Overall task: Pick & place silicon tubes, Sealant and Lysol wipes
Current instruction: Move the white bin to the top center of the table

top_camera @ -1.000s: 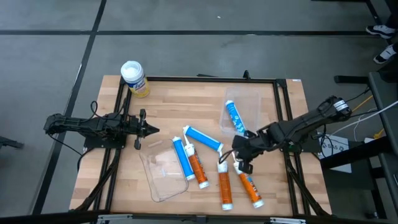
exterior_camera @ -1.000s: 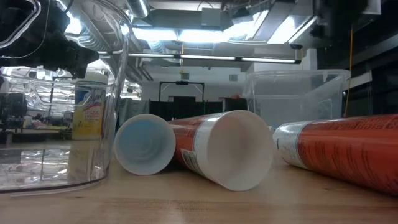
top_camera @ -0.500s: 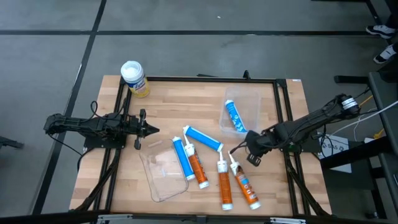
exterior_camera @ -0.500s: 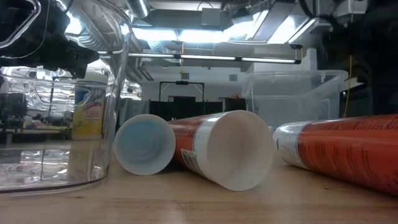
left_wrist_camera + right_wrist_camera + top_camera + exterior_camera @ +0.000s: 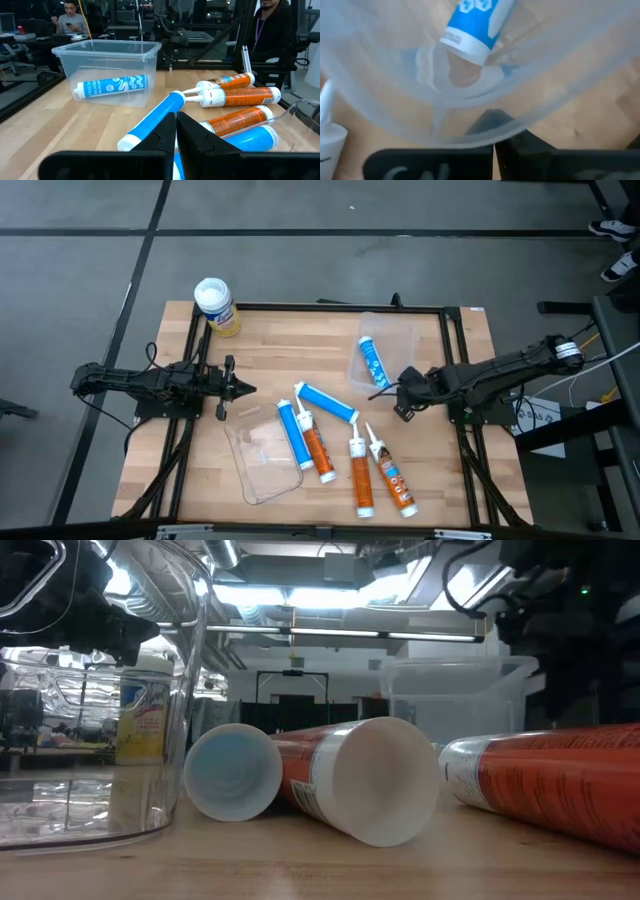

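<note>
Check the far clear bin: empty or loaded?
Loaded. One blue tube lies inside the bin; the left wrist view shows it lying on the bin's floor.

Two clear bins [image 5: 262, 458], wooden table [image 5: 300, 340]

Yellow Lysol wipes [image 5: 216, 306] stand upright at the table's far-left corner.

Left arm stretched flat along the left edge of the surface [image 5: 260, 340], left claw [image 5: 243, 389] with fingers pressed together, holding nothing, right arm reaching in low from the right edge of the surface, right claw [image 5: 401, 395] closed and empty, pointing inward
</note>
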